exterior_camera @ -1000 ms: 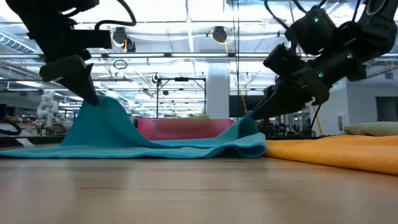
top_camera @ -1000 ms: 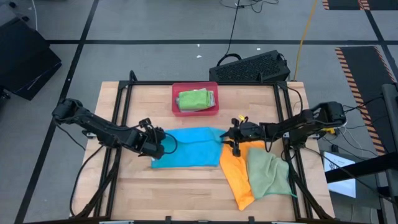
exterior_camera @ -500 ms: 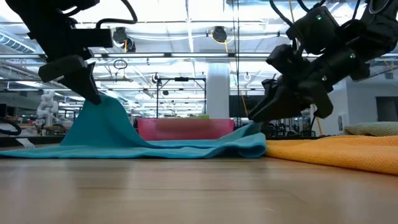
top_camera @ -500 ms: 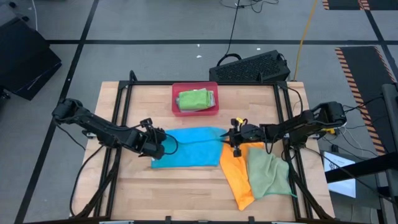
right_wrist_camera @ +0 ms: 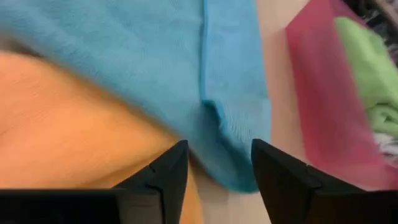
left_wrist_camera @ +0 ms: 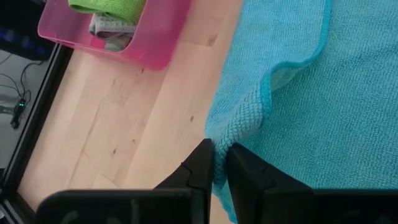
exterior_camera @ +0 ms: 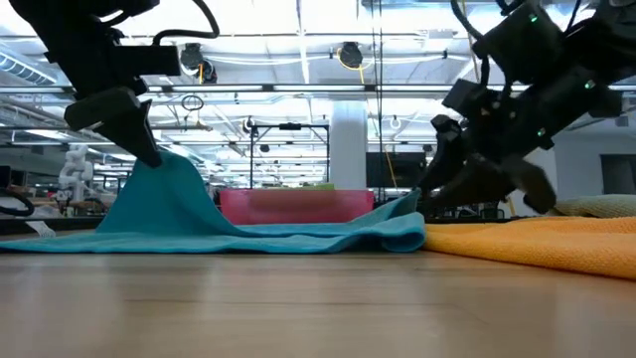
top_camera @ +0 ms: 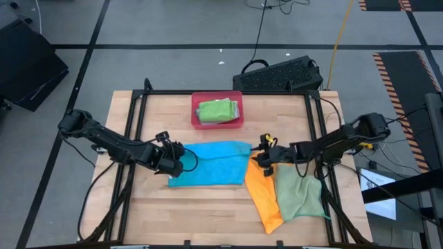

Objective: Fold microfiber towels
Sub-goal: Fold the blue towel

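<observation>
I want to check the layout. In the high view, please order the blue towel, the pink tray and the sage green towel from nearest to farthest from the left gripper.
1. Blue towel: pinched by the left gripper.
2. Pink tray: at the far edge.
3. Sage green towel: right side.

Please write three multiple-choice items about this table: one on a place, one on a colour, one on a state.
1. Where does the pink tray sit?
A. at the table's far edge
B. under the orange towel
C. in the left tool

2. What colour is the towel lying partly on the orange towel?
A. grey
B. pale green
C. blue

3. What is the left tool doing?
A. standing open above the tray
B. pinching the blue towel's edge
C. holding the orange towel

Answers:
1 A: it lies beyond the blue towel.
2 B: the pale green towel overlaps the orange one.
3 B: its fingers clamp the blue hem.
</observation>
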Available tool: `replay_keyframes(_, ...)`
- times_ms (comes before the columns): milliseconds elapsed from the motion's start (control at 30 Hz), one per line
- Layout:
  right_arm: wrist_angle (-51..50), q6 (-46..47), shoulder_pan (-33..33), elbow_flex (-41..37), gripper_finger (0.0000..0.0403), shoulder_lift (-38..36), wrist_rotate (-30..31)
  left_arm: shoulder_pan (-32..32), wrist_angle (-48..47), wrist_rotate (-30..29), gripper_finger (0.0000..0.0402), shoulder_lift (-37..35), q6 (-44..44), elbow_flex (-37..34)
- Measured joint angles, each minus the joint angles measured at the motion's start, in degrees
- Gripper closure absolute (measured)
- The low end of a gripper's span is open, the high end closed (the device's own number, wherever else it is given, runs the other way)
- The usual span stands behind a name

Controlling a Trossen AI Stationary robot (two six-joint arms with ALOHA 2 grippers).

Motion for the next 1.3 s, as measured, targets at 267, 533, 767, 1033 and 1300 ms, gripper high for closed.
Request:
replay_keyframes(267,9.0,-3.1,-3.2,0.0,0.0339,5.4,2.2,0.0,0.0,0.0,0.0355,0.0,-0.6,0.0)
replay_keyframes(533,11.8,-1.7,-3.2,0.0,0.0390,4.9,1.9,-1.0,-3.3,2.4,0.0326,0.0,-3.2,-1.0)
replay_keyframes(767,12.3,-0.1,-3.2,0.0,0.0398,4.9,1.9,-5.1,-1.1,3.6,0.0196,0.0,-5.3,-2.6)
replay_keyframes(1033,13.0,6.0,-5.5,0.0,0.0401,4.9,2.0,-6.7,-17.6,-0.2,0.0154,0.0,-24.2,-2.7)
replay_keyframes(1300,13.0,10.4,-8.1,0.0,0.0401,4.9,1.1,-12.5,0.7,4.0,0.0222,0.6,-17.1,-2.7)
